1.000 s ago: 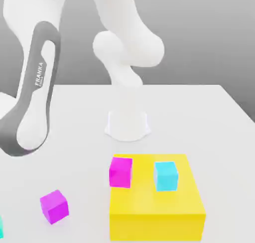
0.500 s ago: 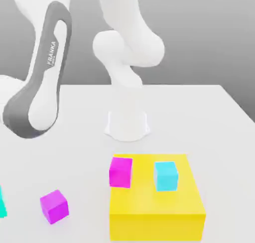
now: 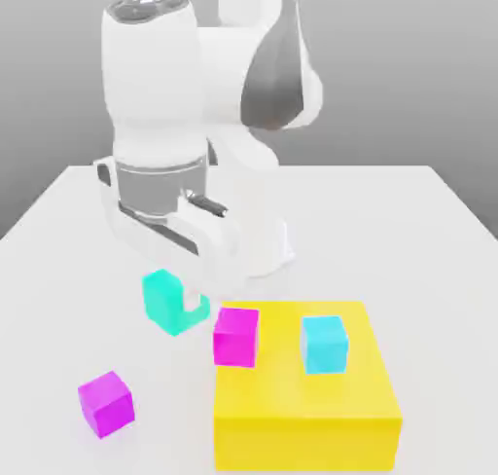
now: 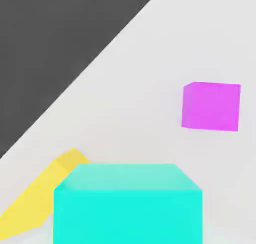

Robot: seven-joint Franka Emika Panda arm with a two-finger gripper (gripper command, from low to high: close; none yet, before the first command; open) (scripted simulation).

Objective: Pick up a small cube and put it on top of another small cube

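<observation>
The small cube [image 3: 162, 299] rides clamped in the claw [image 3: 180, 308]; the magenta cube [image 3: 236, 336] sits just right, slightly nearer.

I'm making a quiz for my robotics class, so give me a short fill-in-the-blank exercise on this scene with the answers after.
1. The claw is shut on the ____ cube.
2. The sky-cyan cube sits on the ____ block.
3. The magenta cube alone on the table lies toward the exterior view's ____.
4. The other magenta cube stands at the yellow block's ____ edge in the exterior view.

Answers: teal; yellow; left; left
</observation>
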